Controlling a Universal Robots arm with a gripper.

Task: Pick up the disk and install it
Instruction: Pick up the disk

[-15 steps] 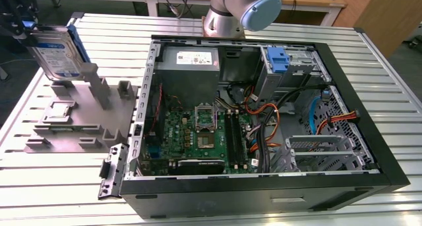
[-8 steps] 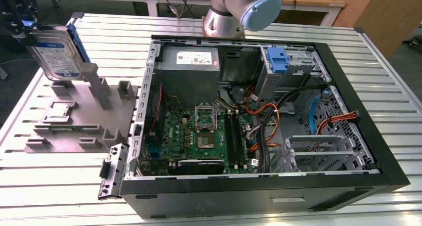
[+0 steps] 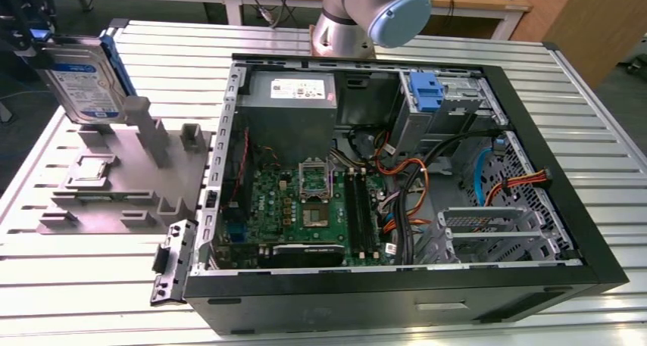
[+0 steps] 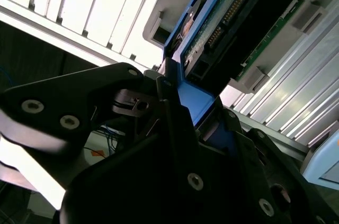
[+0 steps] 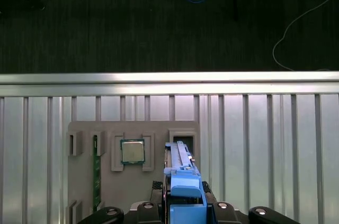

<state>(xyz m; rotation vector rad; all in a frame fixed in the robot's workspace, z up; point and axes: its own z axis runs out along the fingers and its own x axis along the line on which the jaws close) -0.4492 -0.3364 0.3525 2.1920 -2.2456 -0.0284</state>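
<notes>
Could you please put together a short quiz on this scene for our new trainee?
1. True or false: the disk sits inside the computer case.
2. What does the gripper hold? A) the disk B) a memory stick C) nothing
3. In the first wrist view, which small square part lies in the grey fixture on the table?

Key: 1 false, it is held upright above the grey fixture. 2 A. 3 the processor chip.
</notes>
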